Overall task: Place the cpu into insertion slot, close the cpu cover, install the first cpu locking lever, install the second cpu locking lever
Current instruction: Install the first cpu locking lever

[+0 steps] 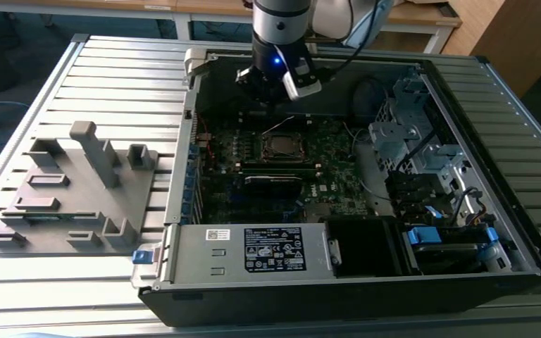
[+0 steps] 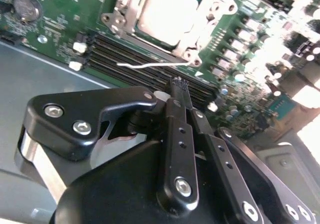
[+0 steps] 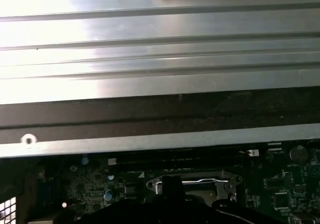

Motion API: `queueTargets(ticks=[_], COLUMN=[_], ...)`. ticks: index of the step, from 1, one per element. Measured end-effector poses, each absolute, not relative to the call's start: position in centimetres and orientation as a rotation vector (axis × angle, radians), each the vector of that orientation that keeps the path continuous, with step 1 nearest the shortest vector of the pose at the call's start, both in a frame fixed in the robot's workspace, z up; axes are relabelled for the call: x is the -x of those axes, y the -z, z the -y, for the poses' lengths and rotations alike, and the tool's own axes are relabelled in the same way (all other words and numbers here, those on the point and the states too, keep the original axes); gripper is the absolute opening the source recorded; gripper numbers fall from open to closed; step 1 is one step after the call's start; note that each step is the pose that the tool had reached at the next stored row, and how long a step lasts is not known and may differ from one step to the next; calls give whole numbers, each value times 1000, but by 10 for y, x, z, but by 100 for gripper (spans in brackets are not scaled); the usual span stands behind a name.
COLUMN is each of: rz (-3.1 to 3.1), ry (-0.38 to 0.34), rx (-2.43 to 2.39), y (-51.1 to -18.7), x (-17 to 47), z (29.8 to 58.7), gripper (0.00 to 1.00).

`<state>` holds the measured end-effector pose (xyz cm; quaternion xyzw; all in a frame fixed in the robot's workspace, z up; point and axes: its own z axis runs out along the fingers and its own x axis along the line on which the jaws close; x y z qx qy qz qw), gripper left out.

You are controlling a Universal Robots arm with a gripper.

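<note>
In the second wrist view the cpu [image 2: 162, 11] lies silver-topped in its socket, with the cpu cover [image 2: 214, 9] down as a metal frame around it. A thin wire locking lever [image 2: 150, 62] juts out free along the socket's edge. My gripper [image 2: 179, 84] is shut with nothing between its fingers, its tips a little short of that lever. In the exterior view the gripper [image 1: 263, 109] hangs just behind the insertion slot [image 1: 264, 149] on the green board. The first wrist view catches the cover's metal frame [image 3: 195, 182].
The open computer case holds a power supply [image 1: 251, 250] in front and a drive cage [image 1: 411, 141] at the exterior view's right. Long black memory slots [image 2: 135, 66] run beside the socket. A grey fixture plate [image 1: 73, 190] lies at the exterior view's left.
</note>
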<state>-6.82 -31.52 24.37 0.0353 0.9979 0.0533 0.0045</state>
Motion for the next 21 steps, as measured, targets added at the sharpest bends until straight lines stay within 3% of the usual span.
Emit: queueTargets(ticks=[21], rz=[-3122], ry=[-170], rx=[-107], y=[-229], x=[52], z=[313], gripper=[10])
